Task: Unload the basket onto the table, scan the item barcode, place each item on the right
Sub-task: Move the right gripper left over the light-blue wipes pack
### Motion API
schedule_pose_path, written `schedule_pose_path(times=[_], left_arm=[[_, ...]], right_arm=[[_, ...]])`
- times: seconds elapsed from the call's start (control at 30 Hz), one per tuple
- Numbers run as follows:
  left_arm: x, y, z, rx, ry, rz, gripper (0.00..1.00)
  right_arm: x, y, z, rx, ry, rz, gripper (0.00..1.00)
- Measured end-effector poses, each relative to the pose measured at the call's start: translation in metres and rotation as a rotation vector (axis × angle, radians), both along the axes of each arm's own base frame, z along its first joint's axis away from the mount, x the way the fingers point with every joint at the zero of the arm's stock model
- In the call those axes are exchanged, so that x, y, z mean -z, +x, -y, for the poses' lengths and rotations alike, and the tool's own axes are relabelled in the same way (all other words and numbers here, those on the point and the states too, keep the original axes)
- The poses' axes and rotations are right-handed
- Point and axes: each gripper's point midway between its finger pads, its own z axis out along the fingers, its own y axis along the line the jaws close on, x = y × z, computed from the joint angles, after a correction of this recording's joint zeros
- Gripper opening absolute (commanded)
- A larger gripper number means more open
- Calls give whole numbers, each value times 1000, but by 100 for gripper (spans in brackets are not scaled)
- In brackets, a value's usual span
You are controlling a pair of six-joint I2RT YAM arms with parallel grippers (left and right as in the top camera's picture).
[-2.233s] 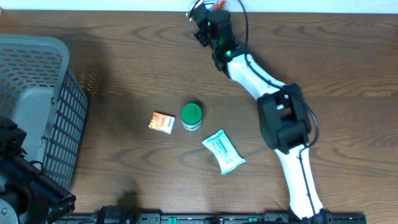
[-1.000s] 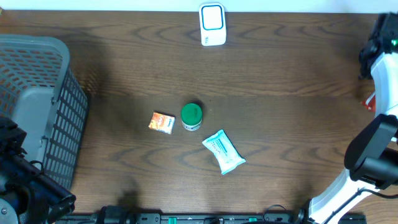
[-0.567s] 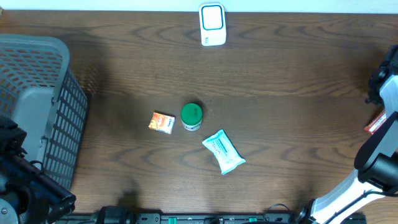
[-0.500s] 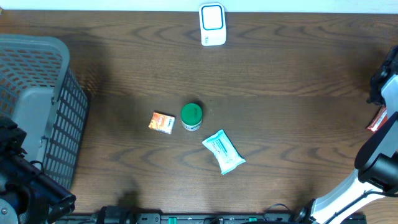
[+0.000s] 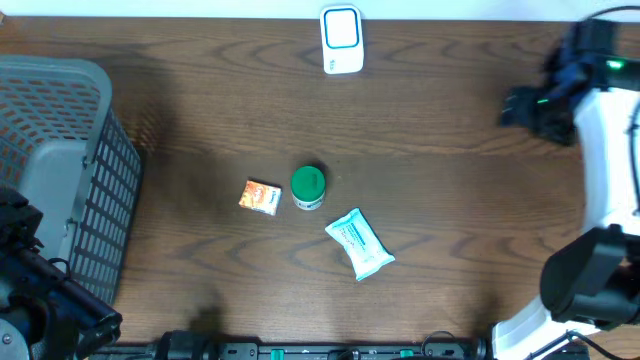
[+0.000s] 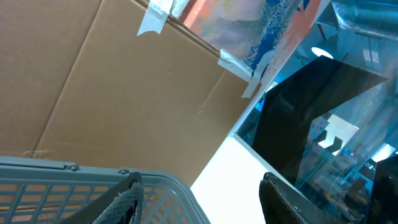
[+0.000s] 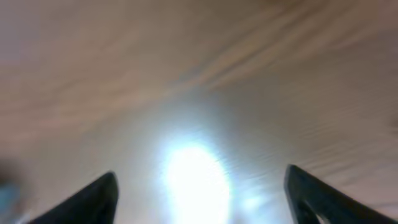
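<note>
Wooden table has the box, jar and packet near its middle — none held. Left gripper and right gripper stand wide, empty — a rushed grab could topple the jar.

White right arm, black joints, small green light

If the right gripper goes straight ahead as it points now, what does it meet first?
Probably the bare table: the right gripper sees only blurred wood between its open fingers. Depth is unclear.
</note>
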Motion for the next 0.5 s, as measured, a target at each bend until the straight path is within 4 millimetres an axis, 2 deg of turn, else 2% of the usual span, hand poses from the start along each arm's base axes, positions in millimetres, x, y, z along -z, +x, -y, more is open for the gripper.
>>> schedule_pose_path(times=[0.03,0.1,0.27,0.37,0.5], left_arm=[[0,0,0,0,0,1,61],[0,0,0,0,0,1,61],[0,0,0,0,0,1,61],[0,0,0,0,0,1,61],[0,0,0,0,0,1,61]], right_arm=[[4,-7,-29,-71,51,-35,82],[12,-18,-68,-170,81,-83,89],[31,-60,-172,-452,45,-186,94],[35,-89,-214,-569,-17,-220,96],[38,-118,-248,-658,-158,-210,98]])
